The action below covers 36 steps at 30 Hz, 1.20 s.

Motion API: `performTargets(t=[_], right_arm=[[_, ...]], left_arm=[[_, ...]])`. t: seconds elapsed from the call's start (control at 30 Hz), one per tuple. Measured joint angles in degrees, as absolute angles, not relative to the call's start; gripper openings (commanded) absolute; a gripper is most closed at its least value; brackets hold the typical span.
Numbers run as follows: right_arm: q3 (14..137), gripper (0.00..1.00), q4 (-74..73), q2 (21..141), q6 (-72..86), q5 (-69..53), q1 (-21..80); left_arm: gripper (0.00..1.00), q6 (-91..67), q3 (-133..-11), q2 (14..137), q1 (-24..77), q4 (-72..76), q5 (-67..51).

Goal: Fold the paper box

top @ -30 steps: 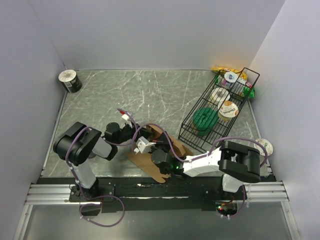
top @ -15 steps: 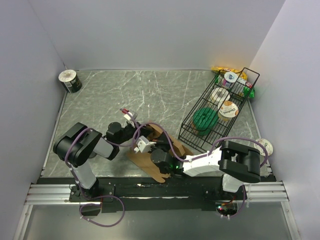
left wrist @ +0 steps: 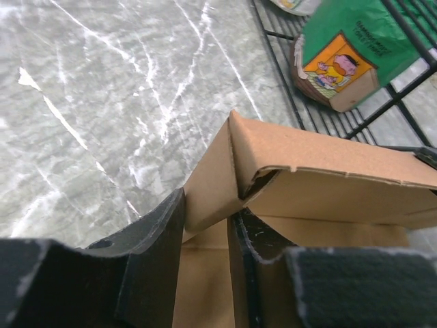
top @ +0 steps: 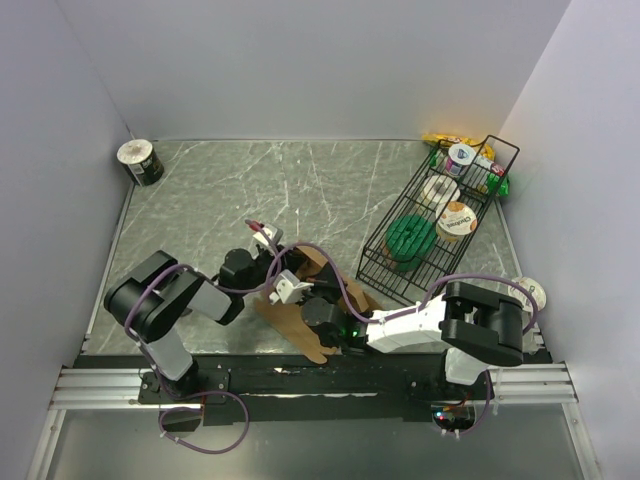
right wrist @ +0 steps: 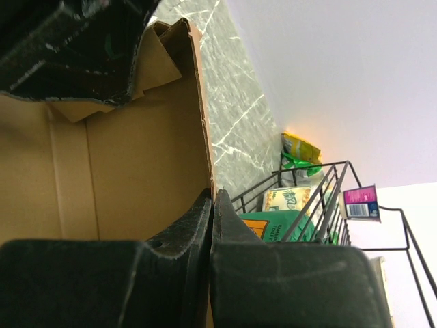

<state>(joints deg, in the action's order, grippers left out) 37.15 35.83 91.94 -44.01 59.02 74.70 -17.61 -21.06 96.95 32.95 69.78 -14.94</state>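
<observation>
The paper box (top: 300, 318) is brown cardboard, partly folded, lying near the table's front edge between both arms. In the left wrist view a raised corner flap of the paper box (left wrist: 328, 171) stands between the fingers. My left gripper (left wrist: 208, 225) is shut on that flap and pinches it from both sides. In the top view the left gripper (top: 283, 280) sits at the box's far left corner. My right gripper (right wrist: 212, 205) is shut on the thin upright wall of the paper box (right wrist: 136, 150), whose edge runs down between its fingers. From above, the right gripper (top: 322, 316) is up at the box's far right wall.
A black wire basket (top: 383, 232) with packaged goods stands at the right, close behind the box; its green package (left wrist: 348, 48) shows just beyond the flap. A can (top: 140, 162) stands at the far left corner. A white cup (top: 528, 292) sits by the right wall.
My left gripper's jaws have narrowed onto the cardboard flap, and that arm has shifted slightly. The right arm has held still with its grip unchanged.
</observation>
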Motion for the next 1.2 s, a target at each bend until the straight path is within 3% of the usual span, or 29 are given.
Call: performTargets(t=[0.37, 1.2], right_arm=[[37.1, 0.00, 35.7, 91.7, -41.6, 58.9, 74.7], [37.0, 0.00, 36.0, 90.9, -39.2, 56.1, 73.8]], left_arm=[[0.01, -15.2, -20.8, 96.5, 38.5, 70.1, -1.0], [0.01, -14.0, -20.9, 97.5, 45.5, 71.7, 19.9]])
